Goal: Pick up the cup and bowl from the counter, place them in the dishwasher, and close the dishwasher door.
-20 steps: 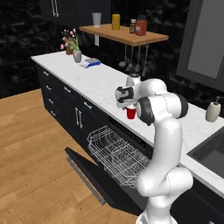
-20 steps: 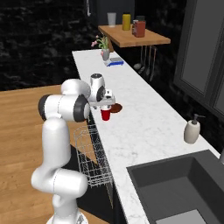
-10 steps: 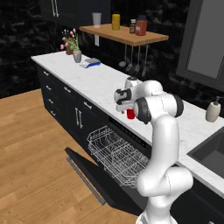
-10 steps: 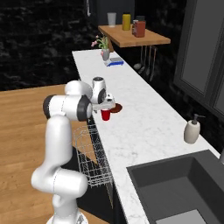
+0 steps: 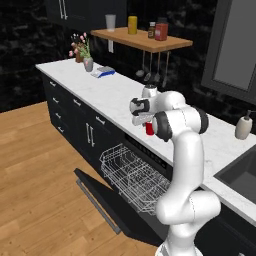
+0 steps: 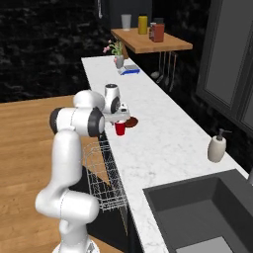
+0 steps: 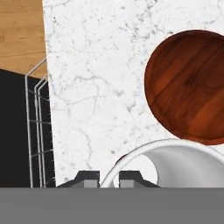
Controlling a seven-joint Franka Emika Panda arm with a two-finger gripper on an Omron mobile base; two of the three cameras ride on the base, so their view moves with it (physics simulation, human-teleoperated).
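Gripper point(image 7: 109, 180) pinching cup point(image 6: 119, 128) by its rim nr counter point(image 6: 163, 148) front edge, bowl point(image 7: 190, 85) just beside, prob so cup can lift over to dishwasher point(image 5: 132, 177) rack below.

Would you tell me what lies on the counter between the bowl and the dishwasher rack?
Only bare white marble counter lies between the bowl and the rack, as the hand view shows.
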